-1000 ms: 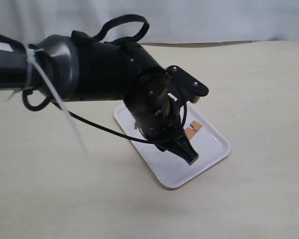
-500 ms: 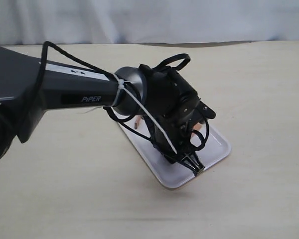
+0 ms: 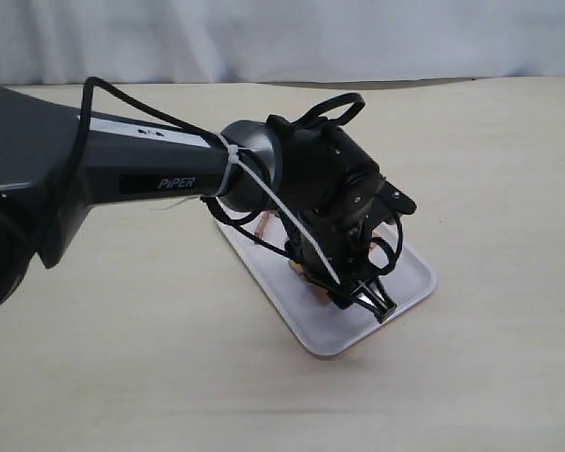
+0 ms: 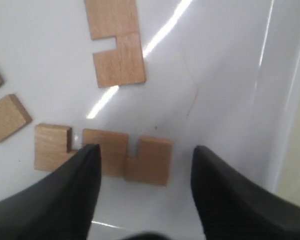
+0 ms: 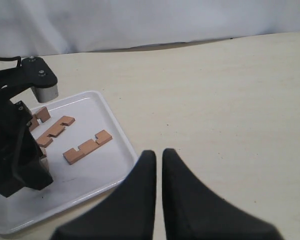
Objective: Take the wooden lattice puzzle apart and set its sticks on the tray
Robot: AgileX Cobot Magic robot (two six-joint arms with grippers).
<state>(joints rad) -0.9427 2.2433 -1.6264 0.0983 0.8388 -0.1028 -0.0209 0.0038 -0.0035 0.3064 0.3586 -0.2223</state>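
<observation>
The puzzle is apart: no assembled lattice shows, only separate sticks lying flat on the white tray. In the left wrist view one notched stick lies just past my open left gripper, with nothing held between its fingers. A second stick lies farther off and part of a third at the edge. The right wrist view shows the tray with four sticks. My right gripper hovers shut over the bare table beside the tray. In the exterior view the left gripper hangs low over the tray's near corner.
The left arm and its cables cover most of the tray in the exterior view. In the right wrist view, the left arm stands over the tray's left side. Beige tabletop surrounds the tray, with a pale backdrop behind.
The left arm has turned its wrist and dropped its gripper lower over the tray's near corner, then edged slightly right. The stick seen beside it a second ago is now hidden behind the arm.
</observation>
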